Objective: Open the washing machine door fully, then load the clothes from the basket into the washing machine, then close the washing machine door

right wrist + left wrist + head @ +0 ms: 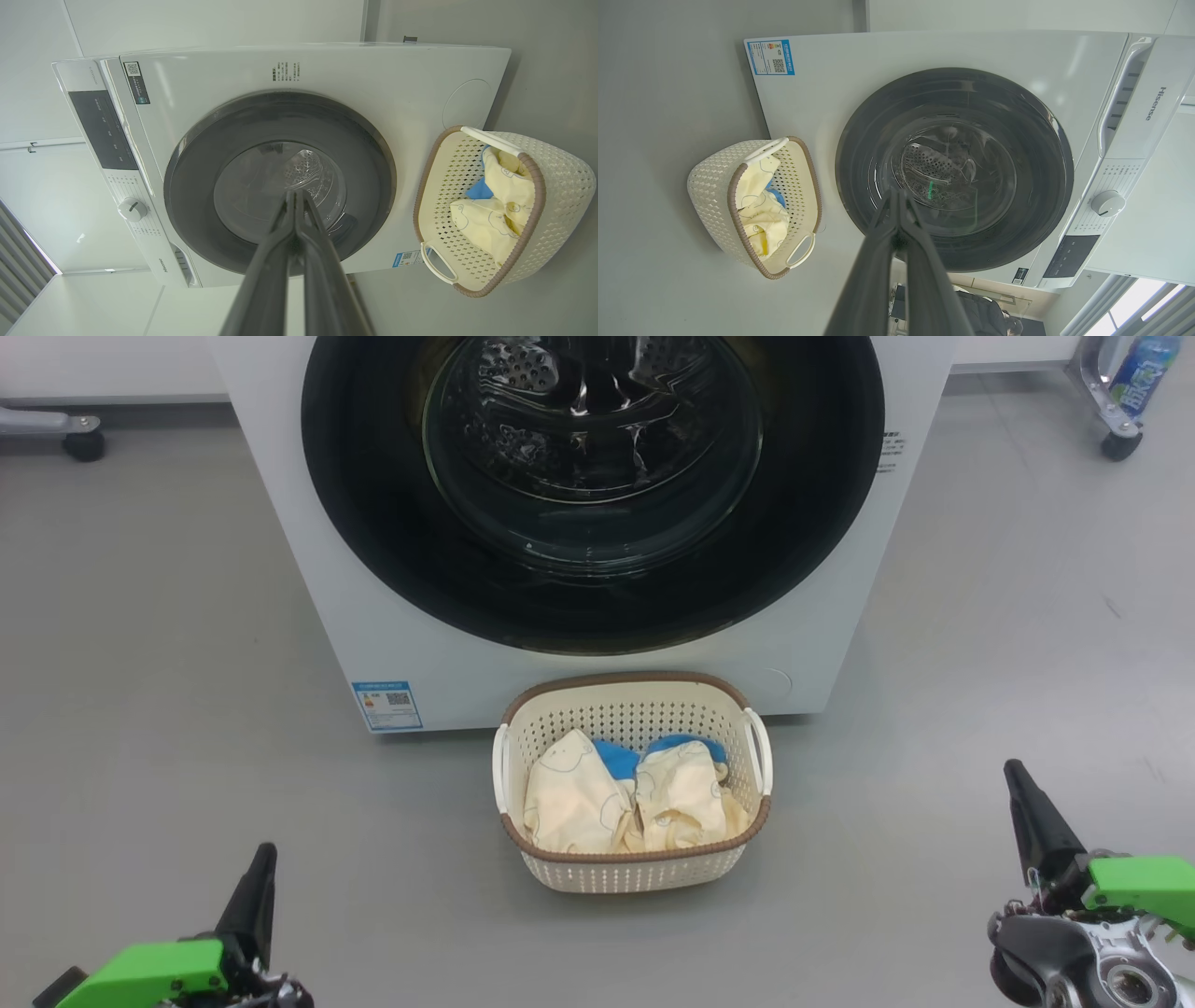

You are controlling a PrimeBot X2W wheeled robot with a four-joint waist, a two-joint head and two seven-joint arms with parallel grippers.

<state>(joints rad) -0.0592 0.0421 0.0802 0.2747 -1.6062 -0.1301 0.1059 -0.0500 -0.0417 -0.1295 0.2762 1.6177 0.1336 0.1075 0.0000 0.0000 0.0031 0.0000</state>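
Straight ahead at twelve o'clock, your cream-white perforated plastic basket (pixel 635 678) sits just before the white front-loading washing machine (pixel 308 607), likely so its cream-yellow clothes (pixel 579 793) load easily once the round black-rimmed glass door (pixel 373 523), now shut, opens. Your left tool (pixel 264 859) and right tool (pixel 1016 779) are pinched narrow and empty, with the basket at two o'clock of the left and ten of the right.

Closed washing machine door (pixel 359 476) bars the drum (pixel 523 369).
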